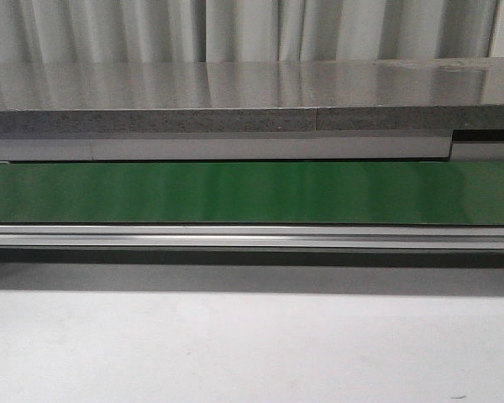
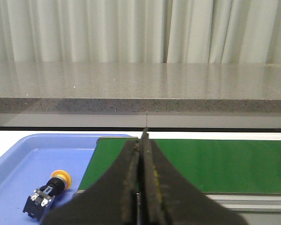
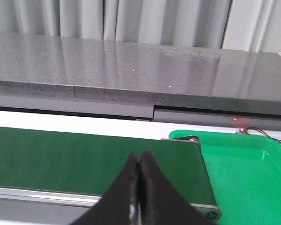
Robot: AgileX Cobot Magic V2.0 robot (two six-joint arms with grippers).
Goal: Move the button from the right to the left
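Left gripper (image 2: 141, 187) and right gripper (image 3: 139, 187) pressed closed, empty; yellow-capped, black-bodied button (image 2: 47, 193) lies sideways in blue tray (image 2: 18, 164).

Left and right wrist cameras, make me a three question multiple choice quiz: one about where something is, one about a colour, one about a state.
1. Where does the button lie?
A. on the green belt
B. in the blue tray
C. on the grey counter

2. What colour is the tray in the right wrist view?
A. green
B. red
C. white

3. How do the left gripper fingers stand?
A. wide open
B. clamped on the button
C. shut, holding nothing

Answers:
1 B, it lies on its side on the blue tray floor, beside the belt.
2 A, bright green past the belt's end.
3 C, the fingers meet with no gap and nothing between.
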